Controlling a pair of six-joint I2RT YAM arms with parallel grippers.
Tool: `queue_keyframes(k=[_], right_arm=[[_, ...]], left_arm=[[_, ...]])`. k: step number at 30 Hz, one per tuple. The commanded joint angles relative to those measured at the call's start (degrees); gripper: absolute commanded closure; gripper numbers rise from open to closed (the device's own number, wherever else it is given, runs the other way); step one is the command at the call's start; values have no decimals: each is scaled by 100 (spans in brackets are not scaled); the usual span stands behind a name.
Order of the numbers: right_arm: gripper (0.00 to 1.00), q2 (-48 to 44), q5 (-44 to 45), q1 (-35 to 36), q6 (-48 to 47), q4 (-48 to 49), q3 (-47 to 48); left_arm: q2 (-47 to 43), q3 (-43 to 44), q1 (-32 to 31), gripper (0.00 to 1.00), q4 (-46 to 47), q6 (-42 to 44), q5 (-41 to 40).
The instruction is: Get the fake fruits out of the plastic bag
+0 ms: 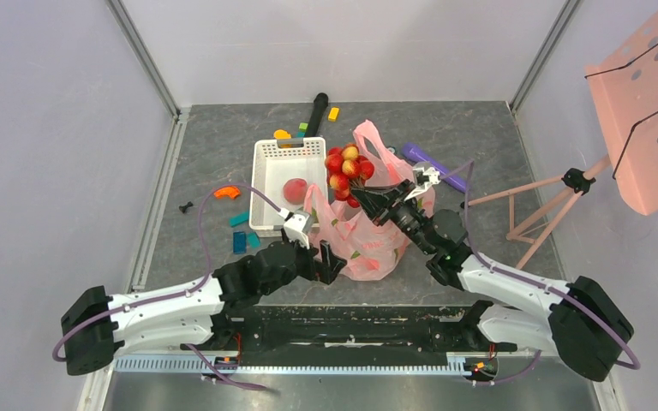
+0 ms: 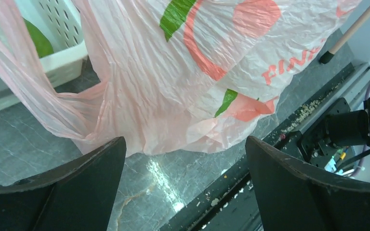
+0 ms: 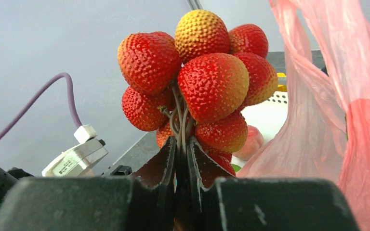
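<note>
Our right gripper (image 3: 180, 161) pinches the berries (image 3: 200, 82) by their stems, held high over the bag (image 2: 173, 82), likely so they clear its mouth toward the basket (image 1: 263, 171) on the left, where a peach (image 1: 295, 189) lies. Our left gripper (image 2: 185, 159) is spread, empty, at the bag's near side, perhaps to steady it
</note>
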Motion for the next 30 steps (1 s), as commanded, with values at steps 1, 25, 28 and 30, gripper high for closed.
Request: queue_keyframes(k=[1,25,28,30], right_arm=[[95,-371,347,22,345,270,-3],[97,-1131,-428,110,2293,-547,-62],[95,-1271,-251,109,1986,-979,137],[94,-1322,-93,110,1697,-1381,382]], left_arm=[[159,-10,-11,0,534,528,-486],[2404,1168,-19,97,1742,1112,-499],[2364,1151,-33,98,1752,1104,115],[2308,1069,-151,98,1726,1090,479]])
